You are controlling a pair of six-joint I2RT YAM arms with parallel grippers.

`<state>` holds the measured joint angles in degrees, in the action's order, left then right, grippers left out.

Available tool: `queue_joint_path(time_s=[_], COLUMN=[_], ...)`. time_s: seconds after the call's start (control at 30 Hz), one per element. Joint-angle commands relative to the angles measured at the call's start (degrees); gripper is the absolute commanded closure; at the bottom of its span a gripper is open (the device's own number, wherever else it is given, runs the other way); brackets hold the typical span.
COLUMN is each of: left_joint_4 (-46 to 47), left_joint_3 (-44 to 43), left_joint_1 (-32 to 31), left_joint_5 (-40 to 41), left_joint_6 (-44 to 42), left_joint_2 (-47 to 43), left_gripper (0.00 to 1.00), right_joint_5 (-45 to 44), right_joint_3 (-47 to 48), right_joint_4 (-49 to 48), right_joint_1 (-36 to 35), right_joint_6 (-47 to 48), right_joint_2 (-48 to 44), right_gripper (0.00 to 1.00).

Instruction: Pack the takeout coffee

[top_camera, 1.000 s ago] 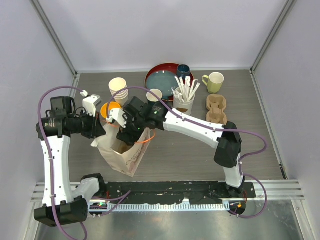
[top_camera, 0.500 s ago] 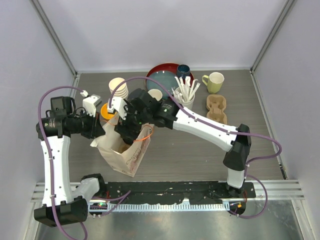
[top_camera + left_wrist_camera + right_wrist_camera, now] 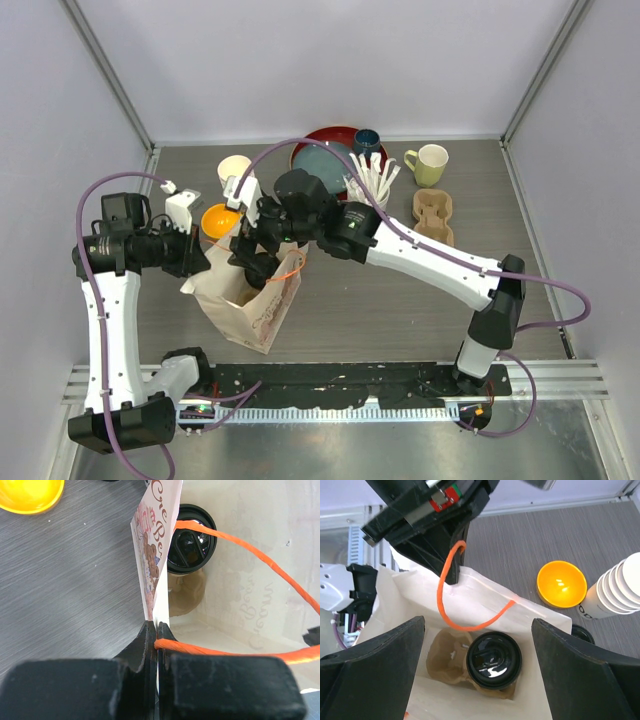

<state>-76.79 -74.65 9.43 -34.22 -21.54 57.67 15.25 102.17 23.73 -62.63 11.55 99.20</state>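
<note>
Down inside the white printed paper bag [image 3: 485, 587], at the near-left of the desk [image 3: 380, 300], one cream paper cup [image 3: 494, 660] with a round black sip lid already stands upright. It's seated in one pocket of a brown pulp carrier [image 3: 445, 660]. So coffee number one looks packed to me.

The right tool [image 3: 477, 625] hangs straight over the bag mouth, fingers spread wide with nothing between them. The cup is directly below it, long axis vertical, lid facing up at the tool. The left tool [image 3: 152, 630] is clamped shut on the bag's left rim, right by the orange cord handle [image 3: 250, 547], holding the mouth open.

What the next bit turns on, I reckon, is the carrier's empty pocket. Going by the right wrist view, it sits right beside the seated cup on its near side. A second cup would have to go straight down on that near side, upright, without snagging the cord handle that loops across the opening. The right arm is the one for it, since the left is tied up with the bag.

Where's cup two? Can't say for sure. From the right wrist, a sliver of a black round rim [image 3: 582, 634] peeks out just past the far edge of the bag. It's near the orange plastic bowl [image 3: 561, 584] and the stack of white paper cups [image 3: 615, 587]. It might be the second lid, but it's too hidden to call. From overhead the right arm covers that spot.
</note>
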Motion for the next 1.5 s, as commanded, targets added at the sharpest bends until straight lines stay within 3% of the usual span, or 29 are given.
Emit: queue_joint_path(time_s=[0.0, 0.33, 0.47, 0.6, 0.73, 0.87, 1.0, 1.2, 1.37, 1.47], left_joint_4=[-5.12, -5.3, -5.03, -4.42, -4.5, -4.77, -4.86, -6.79, -9.07, -9.16], left_joint_3=[-1.02, -0.93, -1.11, -1.02, -1.46, -1.81, -2.08, -4.35, -7.08, -7.44], left_joint_1=[-0.11, -0.11, -0.11, -0.11, -0.11, -0.2, -0.12, -0.11, -0.12, -0.11], left_joint_5=[0.38, 1.43, 2.04, 3.54, 4.86, 6.27, 7.32, 8.9, 9.61, 10.13], left_joint_6=[-1.22, 0.0, 0.53, 1.68, 2.47, 2.82, 3.08, 2.65, 1.94, 1.85], left_joint_2=[-0.63, -1.42, -1.42, -1.42, -1.68, -2.03, -2.03, -2.38, -2.12, -2.03], left_gripper=[1.0, 1.0, 1.0, 1.0, 1.0, 1.0, 1.0, 1.0, 1.0, 1.0], right_joint_5=[1.89, 6.82, 1.82, -12.21, -12.79, -8.49, -5.14, -2.07, 0.31, -3.71], right_joint_3=[-2.32, -4.26, -4.88, -4.96, -6.45, -14.17, -18.05, -14.55, -9.63, -8.4], right_joint_4=[-9.39, -13.44, -11.08, -4.84, 2.01, 3.08, 4.58, 4.84, 2.39, 0.1], right_joint_1=[-0.12, -0.04, 0.23, 2.42, 12.07, 20.96, 22.38, 22.38, 22.12, 20.45], right_joint_6=[-3.46, -7.86, -8.21, -8.47, -14.0, -14.02, -6.81, -4.43, -9.94, -14.44], right_joint_2=[-4.89, -13.83, -18.42, -21.15, -21.5, -22.03, -20.01, -11.06, -3.59, -0.69], right_gripper=[0.07, 0.07, 0.06, 0.05, 0.07, 0.21, 0.35, 0.38, 0.43, 0.44])
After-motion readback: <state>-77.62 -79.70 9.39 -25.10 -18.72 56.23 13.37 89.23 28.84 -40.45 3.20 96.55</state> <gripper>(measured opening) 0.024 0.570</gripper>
